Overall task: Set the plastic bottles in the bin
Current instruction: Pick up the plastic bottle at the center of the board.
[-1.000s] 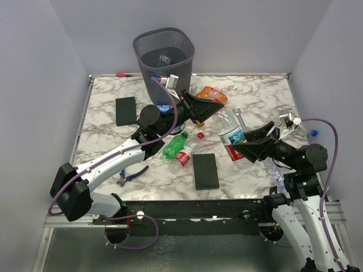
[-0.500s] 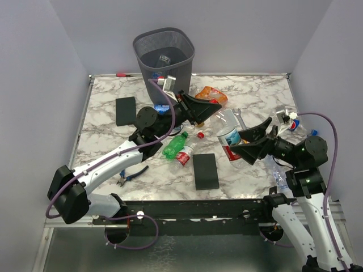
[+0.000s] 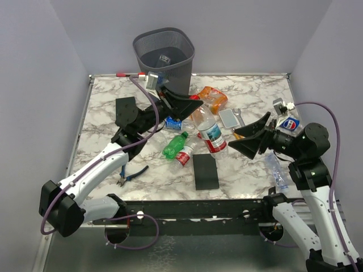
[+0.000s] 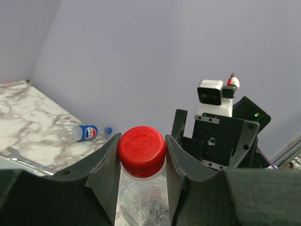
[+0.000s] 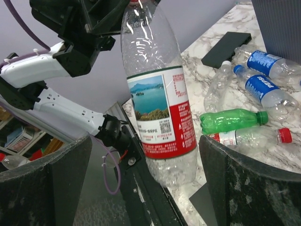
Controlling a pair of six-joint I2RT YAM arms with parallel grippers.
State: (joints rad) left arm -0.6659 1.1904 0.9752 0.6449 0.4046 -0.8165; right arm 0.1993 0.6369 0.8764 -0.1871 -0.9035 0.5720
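Top external: left gripper (image 3: 194,107) is clamping a red-capped bottle (image 3: 211,133) by its neck, right gripper (image 3: 247,140) is gaping empty; most bottles (image 3: 174,146) are lying outside the upper-centre bin (image 3: 139,48).

Your left arm (image 3: 96,170) and right arm (image 3: 317,218) share one build: white shells on the long links, black housings at the joints. A purple cable (image 3: 338,153) runs along each. The left tool (image 3: 195,106) and right tool (image 3: 243,137) have broad black fingers. On the right wrist you see a white-and-grey camera box (image 4: 210,92), a black plate (image 4: 221,139) with small screws, and a green light (image 4: 256,114).
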